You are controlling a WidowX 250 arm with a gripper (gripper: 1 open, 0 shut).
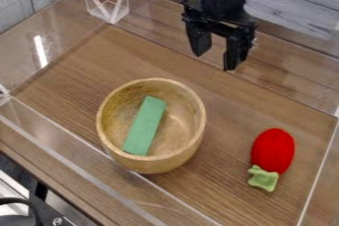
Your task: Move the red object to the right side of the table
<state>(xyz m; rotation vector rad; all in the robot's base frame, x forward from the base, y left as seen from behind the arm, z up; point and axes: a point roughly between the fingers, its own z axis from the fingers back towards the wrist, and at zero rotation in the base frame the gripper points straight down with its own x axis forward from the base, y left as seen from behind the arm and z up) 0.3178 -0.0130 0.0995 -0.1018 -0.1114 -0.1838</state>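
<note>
Black two-fingered gripper (pixel 219 52) points down, jaws apart, nothing between them, above the far middle of the brown wood-grain table (pixel 93 66). Small red toy fruit with green leafy stem (pixel 272 152) lies near the right clear acrylic wall (pixel 322 161). Round wooden bowl (pixel 153 125) holding a flat green block (pixel 143 124) sits left of it, apart. Bare wood between gripper and fruit.

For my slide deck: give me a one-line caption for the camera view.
Open pincer hangs above the table, far from the red fruit beside a wooden bowl.
</note>
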